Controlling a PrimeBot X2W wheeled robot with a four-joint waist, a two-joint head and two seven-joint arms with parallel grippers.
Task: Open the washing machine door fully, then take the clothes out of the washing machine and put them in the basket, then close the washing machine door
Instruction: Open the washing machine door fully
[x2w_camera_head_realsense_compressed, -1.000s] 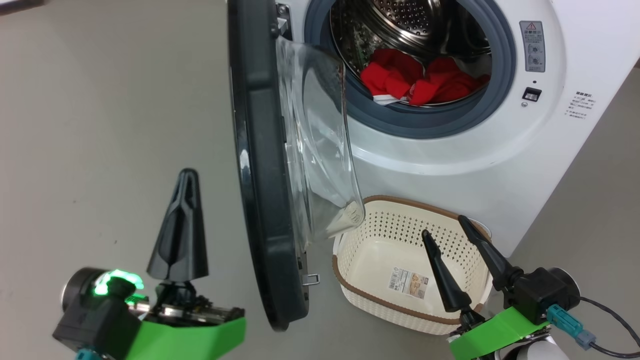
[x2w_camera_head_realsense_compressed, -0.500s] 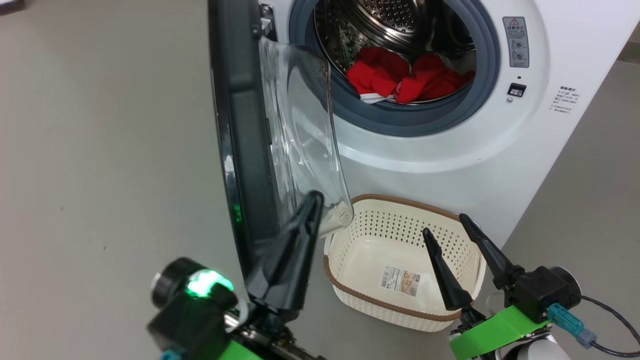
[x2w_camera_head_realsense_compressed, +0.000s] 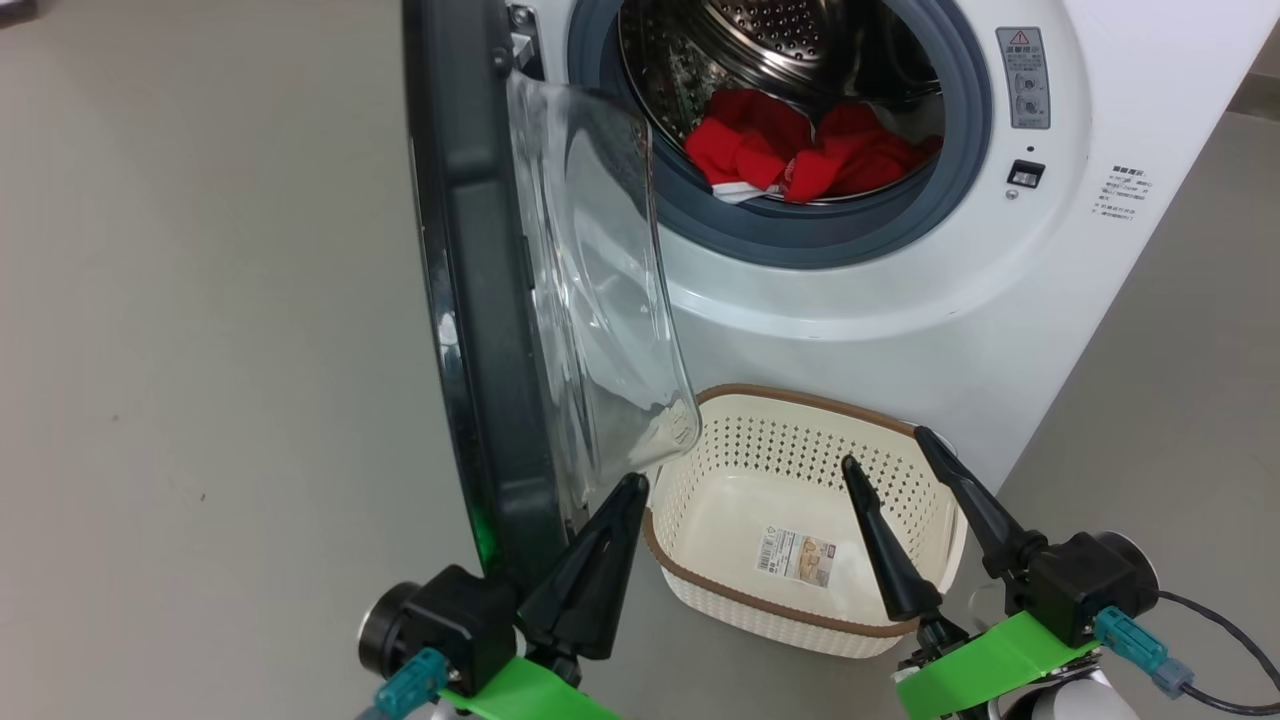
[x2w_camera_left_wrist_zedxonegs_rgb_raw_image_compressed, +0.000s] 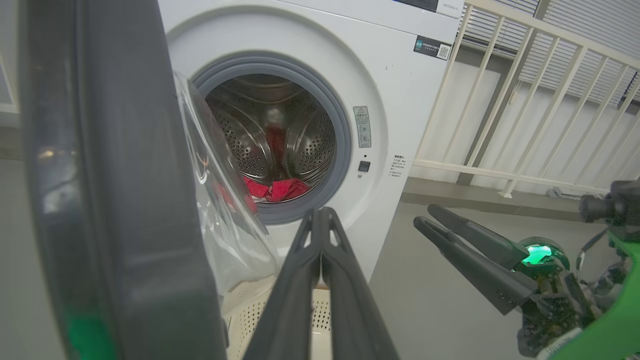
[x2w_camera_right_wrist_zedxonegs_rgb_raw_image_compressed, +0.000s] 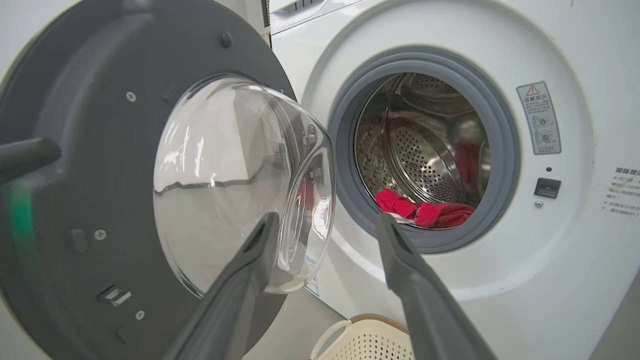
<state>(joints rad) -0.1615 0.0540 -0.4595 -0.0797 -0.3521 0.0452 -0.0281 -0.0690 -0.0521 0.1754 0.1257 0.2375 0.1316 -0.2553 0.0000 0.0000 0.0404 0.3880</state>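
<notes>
The washing machine (x2w_camera_head_realsense_compressed: 900, 290) stands with its door (x2w_camera_head_realsense_compressed: 470, 300) swung out edge-on, the clear glass bowl (x2w_camera_head_realsense_compressed: 600, 300) bulging toward the drum. The red clothes (x2w_camera_head_realsense_compressed: 800, 155) lie in the steel drum, also seen as clothes (x2w_camera_right_wrist_zedxonegs_rgb_raw_image_compressed: 425, 210) in the right wrist view. On the floor below the opening sits the cream basket (x2w_camera_head_realsense_compressed: 800, 398), holding nothing but its paper label. My left gripper (x2w_camera_head_realsense_compressed: 630, 485) is shut and holds nothing; it is just inside the door's lower edge, under the glass bowl. My right gripper (x2w_camera_head_realsense_compressed: 887, 450) is open over the basket's right side.
Grey floor (x2w_camera_head_realsense_compressed: 200, 350) spreads to the left of the door and to the right of the machine. A white railing (x2w_camera_left_wrist_zedxonegs_rgb_raw_image_compressed: 525, 100) runs behind the machine's right side. A dark cable (x2w_camera_head_realsense_compressed: 1220, 650) trails from my right wrist.
My left gripper has swung right, from the door's outer side to its inner side beneath the glass bowl. The head camera shifted slightly. The right gripper kept still.
</notes>
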